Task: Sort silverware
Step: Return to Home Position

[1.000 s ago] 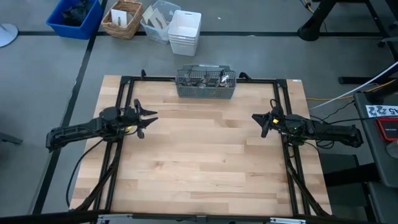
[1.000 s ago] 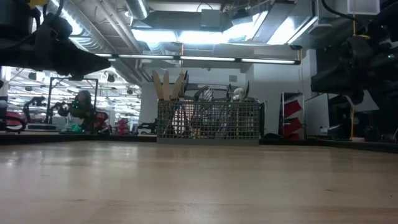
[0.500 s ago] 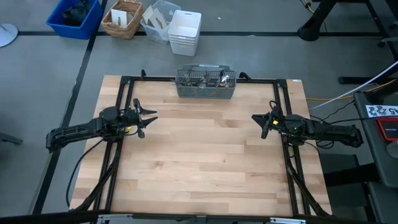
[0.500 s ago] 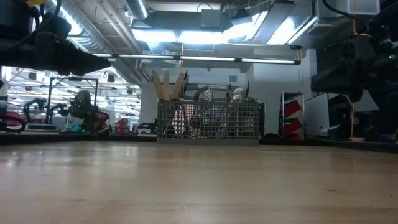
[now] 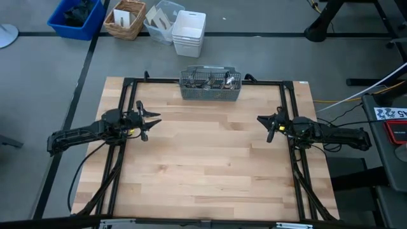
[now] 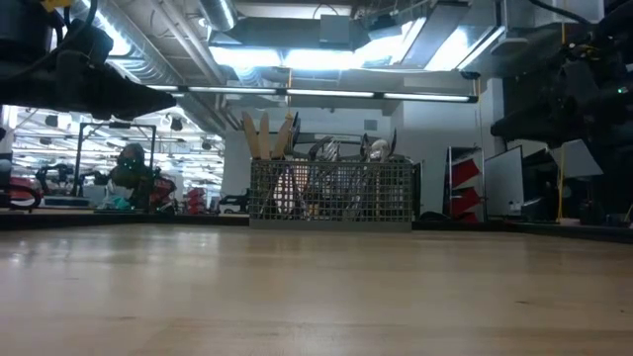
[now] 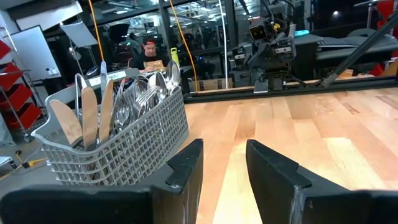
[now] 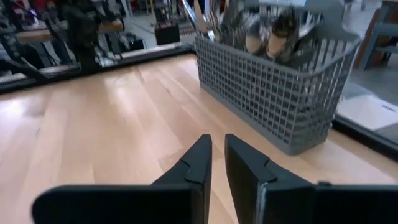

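Observation:
The silverware [image 5: 213,79] stands upright in a grey mesh caddy [image 5: 210,93] at the middle of the table's far edge. Forks, spoons and knives [image 7: 134,93] stick up out of the caddy, with their lower ends inside it. My left gripper [image 5: 152,122] hovers open over the table's left side and points level toward the right; nothing is between its fingers [image 7: 186,165]. My right gripper [image 5: 262,122] hovers over the right side and faces left. Its fingers [image 8: 200,158] stand a narrow gap apart with nothing between them. The caddy [image 8: 273,93] lies ahead of both.
Black frame rails [image 5: 127,159] run along the table's left, right and far sides. Bare wood [image 5: 203,159] lies between the arms. Bins and a basket [image 5: 125,19] stand on the floor beyond the far edge. A person [image 7: 149,53] sits in the room behind.
My right gripper has rolled about its own pointing line while staying in place. The caddy and the silverware have not moved.

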Tool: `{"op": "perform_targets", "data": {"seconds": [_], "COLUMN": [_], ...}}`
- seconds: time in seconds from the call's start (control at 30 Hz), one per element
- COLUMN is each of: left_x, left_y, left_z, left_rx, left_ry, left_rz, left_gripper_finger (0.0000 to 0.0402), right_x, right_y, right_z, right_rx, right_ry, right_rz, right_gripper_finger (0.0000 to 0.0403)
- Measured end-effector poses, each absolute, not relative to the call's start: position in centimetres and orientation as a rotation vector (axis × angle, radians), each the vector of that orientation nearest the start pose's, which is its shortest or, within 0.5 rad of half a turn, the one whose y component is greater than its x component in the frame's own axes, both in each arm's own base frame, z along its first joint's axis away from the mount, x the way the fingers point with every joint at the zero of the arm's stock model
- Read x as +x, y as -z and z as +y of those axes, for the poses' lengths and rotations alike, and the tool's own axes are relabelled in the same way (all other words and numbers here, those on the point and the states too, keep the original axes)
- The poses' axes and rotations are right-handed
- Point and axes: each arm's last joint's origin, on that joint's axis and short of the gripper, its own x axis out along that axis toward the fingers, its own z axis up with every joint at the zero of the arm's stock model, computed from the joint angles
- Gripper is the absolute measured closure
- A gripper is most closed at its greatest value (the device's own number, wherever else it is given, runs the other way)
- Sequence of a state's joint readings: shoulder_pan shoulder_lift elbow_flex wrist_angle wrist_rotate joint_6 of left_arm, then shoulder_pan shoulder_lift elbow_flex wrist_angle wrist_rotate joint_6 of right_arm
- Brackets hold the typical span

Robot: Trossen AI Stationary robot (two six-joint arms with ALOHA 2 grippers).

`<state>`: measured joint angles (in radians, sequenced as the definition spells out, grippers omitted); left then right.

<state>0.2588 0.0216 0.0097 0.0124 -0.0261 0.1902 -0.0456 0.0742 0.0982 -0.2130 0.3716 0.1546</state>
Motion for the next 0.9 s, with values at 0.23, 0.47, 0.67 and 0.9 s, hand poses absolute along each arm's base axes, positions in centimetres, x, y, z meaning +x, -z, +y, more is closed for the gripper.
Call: {"op": "perform_targets", "data": {"seconds": [0.23,0.47,0.67,0.9], "left_x": [9.5,9.5,9.5,9.5], "left_y": [-16.63,-16.63,-16.63,-16.62], "left_z": [2.59,2.59,2.59,2.59], "left_rx": [0.189,0.189,0.189,0.189], "left_ry": [-0.284,-0.284,-0.284,-0.284], "left_rz": [0.027,0.027,0.027,0.027], "left_gripper_finger": [0.0286,0.0286,0.0286,0.0286], "right_x": [9.34,9.38,9.16,8.83], "right_y": [-17.39,-17.44,-17.71,-18.0], "right_z": [-1.4,-1.27,-1.26,-1.24], "right_rx": [0.082,0.077,0.079,0.061], "right_ry": [0.396,0.346,0.345,0.342], "right_rz": [0.138,0.141,0.108,0.077], "right_gripper_finger": [0.0354,0.0354,0.0354,0.0354]}}
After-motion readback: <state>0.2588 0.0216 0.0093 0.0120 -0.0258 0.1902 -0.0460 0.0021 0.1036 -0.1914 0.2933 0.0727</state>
